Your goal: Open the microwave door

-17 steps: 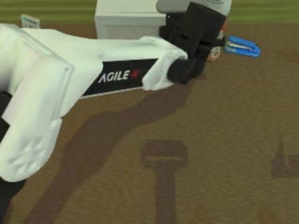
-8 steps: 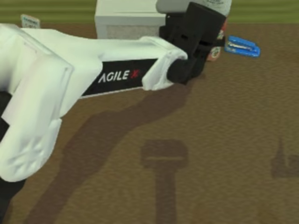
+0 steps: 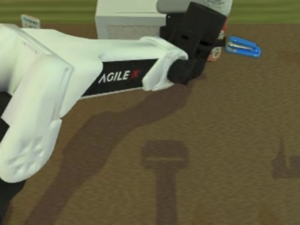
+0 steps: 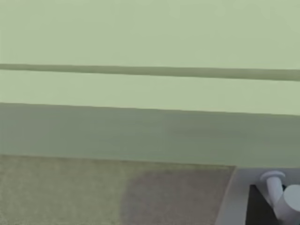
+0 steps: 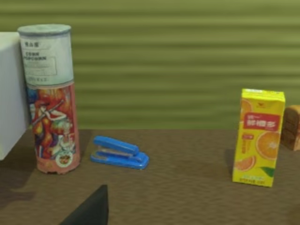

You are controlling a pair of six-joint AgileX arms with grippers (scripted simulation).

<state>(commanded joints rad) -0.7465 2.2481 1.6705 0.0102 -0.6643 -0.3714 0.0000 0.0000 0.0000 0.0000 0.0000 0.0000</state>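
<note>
Jaws first, and on the left gripper they are hiding from us: the black gripper body is pressing in at the front right of the microwave, its fingers lost behind its own bulk, so whether they are apart or together cannot be told. The left arm, white with a black AgileX band, is stretching from the table's left side up to that far edge. The microwave is sitting at the far edge of the table, a little left of centre, and the speckled strip of the microwave door is peeking out just above the arm; whether it is ajar cannot be judged. The left wrist view is looking closely at the microwave's pale front, with a speckled grey-green panel and a small grey knob low in the corner. Just right of the gripper a tall printed canister is standing upright beside the white box, a blue stapler is lying flat near it, and farther off an orange juice carton is standing upright. The table is a brown, woven-looking surface carrying long arm shadows, and a green ribbed wall is closing the room behind. A black finger of the right gripper is showing at the bottom of the right wrist view.
</note>
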